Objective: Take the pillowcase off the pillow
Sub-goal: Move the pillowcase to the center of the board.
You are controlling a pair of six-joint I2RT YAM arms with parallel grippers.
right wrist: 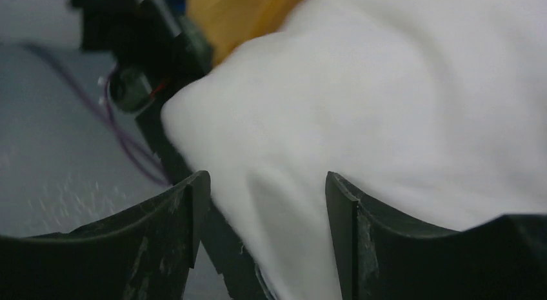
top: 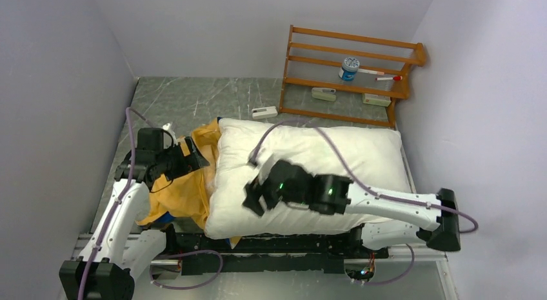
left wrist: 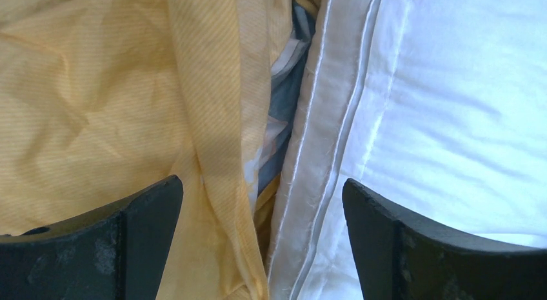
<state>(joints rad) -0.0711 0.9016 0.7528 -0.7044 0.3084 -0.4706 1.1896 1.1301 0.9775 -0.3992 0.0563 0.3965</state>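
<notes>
A: While both arms hang over the bedding, where does the pillow (top: 322,158) lie?

B: Flat across the middle of the grey surface (top: 187,100), long side running left to right. Almost all of it is bare white.

A: And the pillowcase (top: 180,193)?

B: Bunched at the pillow's left end and touching that edge, orange-yellow side up. A scrap of blue shows at its near edge.

A: Left gripper (top: 193,155)?

B: Over the bunched cloth, just beside the pillow's left edge. In the wrist view its fingers are spread: released, nothing pinched. A yellow fold and the pillow's stitched seam lie between them, with a blue-grey strip in the gap.

A: Right gripper (top: 253,198)?

B: Over the near-left part of the pillow. Fingers apart, released, with white pillow bulging between them. That wrist view is blurred, so I can't tell whether it touches.

A: Anything else out there?

B: A wooden rack (top: 351,74) at the far right with a small tub (top: 349,68) on it. A small white block (top: 264,111) sits on the surface just beyond the pillow's far edge.
</notes>
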